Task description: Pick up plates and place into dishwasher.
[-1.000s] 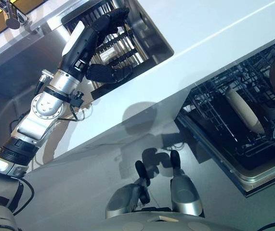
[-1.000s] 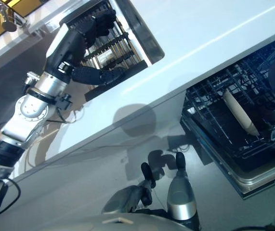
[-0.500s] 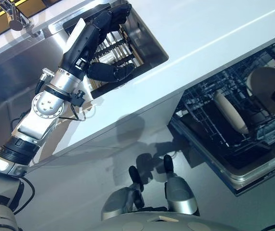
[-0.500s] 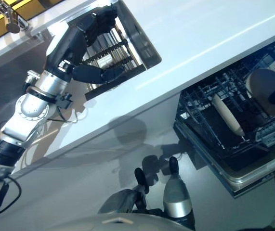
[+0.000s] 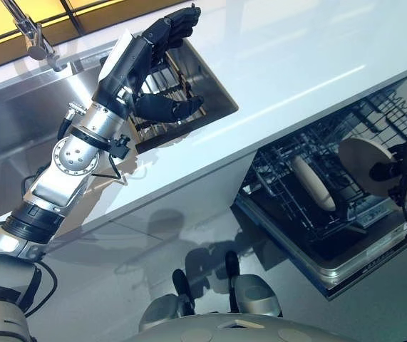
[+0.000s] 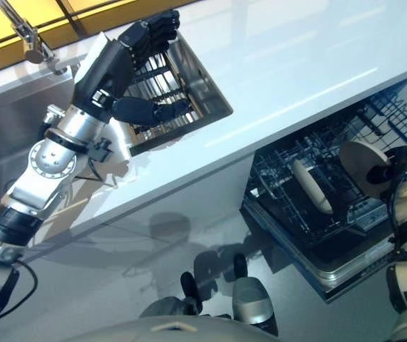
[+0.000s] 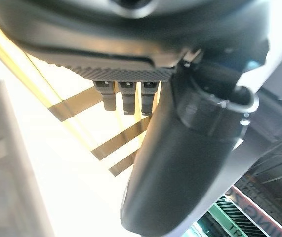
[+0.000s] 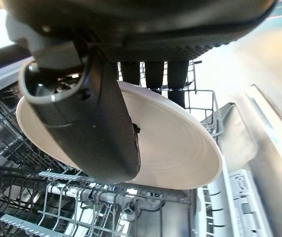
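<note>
white plate (image 8: 180,143) sits pinched in the right hand (image 8: 101,123) over the dishwasher rack (image 8: 57,207), near another plate (image 5: 312,183); left hand (image 5: 146,60) spread above the sink (image 5: 210,92).

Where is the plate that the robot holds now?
The plate is pinched in the right hand, at the right of the eye views, over the dishwasher rack, beside another plate standing there.

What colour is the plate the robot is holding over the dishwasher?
The round plate in the right robot hand is plain cream-white, clearest in the right wrist view.
</note>
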Robot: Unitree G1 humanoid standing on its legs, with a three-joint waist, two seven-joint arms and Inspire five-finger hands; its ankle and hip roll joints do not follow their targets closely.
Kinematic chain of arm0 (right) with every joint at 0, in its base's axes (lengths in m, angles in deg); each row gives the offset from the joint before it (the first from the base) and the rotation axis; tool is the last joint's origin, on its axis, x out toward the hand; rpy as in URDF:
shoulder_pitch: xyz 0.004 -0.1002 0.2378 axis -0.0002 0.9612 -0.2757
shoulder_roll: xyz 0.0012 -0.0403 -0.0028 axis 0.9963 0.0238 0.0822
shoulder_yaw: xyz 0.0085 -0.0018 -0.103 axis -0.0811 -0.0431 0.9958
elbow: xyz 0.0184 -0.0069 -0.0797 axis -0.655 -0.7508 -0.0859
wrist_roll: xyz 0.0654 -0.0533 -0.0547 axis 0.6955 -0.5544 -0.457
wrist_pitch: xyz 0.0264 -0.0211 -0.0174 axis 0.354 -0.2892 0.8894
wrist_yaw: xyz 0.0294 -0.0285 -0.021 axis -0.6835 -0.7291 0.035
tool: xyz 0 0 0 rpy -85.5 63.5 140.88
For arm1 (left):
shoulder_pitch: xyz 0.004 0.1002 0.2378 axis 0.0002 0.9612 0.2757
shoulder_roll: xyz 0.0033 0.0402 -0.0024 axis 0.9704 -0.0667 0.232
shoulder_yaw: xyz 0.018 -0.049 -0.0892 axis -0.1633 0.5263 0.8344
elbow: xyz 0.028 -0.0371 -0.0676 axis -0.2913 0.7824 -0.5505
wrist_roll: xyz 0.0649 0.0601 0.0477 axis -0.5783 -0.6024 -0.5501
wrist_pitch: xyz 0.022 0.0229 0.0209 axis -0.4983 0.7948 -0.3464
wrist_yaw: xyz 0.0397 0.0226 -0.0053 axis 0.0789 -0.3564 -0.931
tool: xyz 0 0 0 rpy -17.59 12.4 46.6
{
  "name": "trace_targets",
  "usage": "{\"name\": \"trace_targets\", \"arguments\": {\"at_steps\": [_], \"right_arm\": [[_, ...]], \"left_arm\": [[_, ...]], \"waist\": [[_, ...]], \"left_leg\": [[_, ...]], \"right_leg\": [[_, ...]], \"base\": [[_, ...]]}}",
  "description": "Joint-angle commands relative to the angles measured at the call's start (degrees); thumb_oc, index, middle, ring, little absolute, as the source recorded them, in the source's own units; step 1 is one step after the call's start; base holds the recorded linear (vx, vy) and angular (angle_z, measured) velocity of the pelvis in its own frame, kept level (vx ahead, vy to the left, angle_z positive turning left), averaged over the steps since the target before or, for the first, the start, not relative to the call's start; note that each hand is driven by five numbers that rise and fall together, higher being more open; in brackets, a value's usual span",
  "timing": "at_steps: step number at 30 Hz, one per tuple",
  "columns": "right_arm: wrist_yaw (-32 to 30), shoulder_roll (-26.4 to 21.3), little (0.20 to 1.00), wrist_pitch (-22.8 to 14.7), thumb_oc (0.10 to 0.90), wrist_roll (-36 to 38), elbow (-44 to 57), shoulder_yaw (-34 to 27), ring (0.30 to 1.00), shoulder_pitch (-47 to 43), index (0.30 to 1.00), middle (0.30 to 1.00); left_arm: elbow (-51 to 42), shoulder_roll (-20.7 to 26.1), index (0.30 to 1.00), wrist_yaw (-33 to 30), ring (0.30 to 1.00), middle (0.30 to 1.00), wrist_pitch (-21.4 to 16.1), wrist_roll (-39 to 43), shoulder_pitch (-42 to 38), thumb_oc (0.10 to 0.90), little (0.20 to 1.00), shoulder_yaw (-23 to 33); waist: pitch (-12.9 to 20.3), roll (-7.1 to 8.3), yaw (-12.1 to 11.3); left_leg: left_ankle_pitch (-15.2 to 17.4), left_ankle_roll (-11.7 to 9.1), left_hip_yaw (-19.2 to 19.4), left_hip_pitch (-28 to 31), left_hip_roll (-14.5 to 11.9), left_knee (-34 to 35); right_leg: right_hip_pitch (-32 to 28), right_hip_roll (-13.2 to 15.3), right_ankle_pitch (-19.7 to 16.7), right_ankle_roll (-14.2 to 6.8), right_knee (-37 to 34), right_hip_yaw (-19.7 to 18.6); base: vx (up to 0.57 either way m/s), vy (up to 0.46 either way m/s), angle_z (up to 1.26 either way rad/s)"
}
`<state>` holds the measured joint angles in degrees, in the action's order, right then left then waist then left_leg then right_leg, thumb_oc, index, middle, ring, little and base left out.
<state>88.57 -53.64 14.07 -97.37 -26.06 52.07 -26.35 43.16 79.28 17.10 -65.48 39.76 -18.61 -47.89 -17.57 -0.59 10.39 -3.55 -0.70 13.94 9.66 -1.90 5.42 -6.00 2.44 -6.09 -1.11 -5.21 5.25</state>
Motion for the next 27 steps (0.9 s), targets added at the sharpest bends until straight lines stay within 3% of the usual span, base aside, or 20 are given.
{"name": "trace_targets", "arguments": {"at_steps": [1, 27], "right_arm": [[11.0, 7.2, 0.9, -0.8, 0.8, 0.0, 2.0, 7.0, 0.9, 5.1, 0.9, 0.9], [9.9, 0.8, 0.9, -0.2, 0.8, -0.1, 6.7, -0.1, 0.9, 10.7, 0.9, 0.9]], "left_arm": [[-2.4, -1.7, 0.9, -0.9, 0.9, 0.9, -4.1, 0.0, -3.3, 0.8, 0.9, 3.4], [-2.6, -1.1, 0.9, 1.0, 0.9, 0.9, -5.0, 0.6, 1.1, 0.8, 0.9, 5.6]], "waist": [[3.0, -2.81, -1.3], [5.3, -0.67, -0.4]], "left_leg": [[6.0, 0.7, 2.2, -0.3, 1.1, -2.7], [6.1, 0.8, 2.8, 1.2, 1.0, -1.6]], "right_leg": [[2.1, -2.5, 5.3, -3.2, 4.7, -1.7], [1.3, -2.9, 4.5, -4.0, 3.8, -3.1]], "base": [[0.03, 0.03, -0.02], [0.01, 0.008, -0.02]]}}
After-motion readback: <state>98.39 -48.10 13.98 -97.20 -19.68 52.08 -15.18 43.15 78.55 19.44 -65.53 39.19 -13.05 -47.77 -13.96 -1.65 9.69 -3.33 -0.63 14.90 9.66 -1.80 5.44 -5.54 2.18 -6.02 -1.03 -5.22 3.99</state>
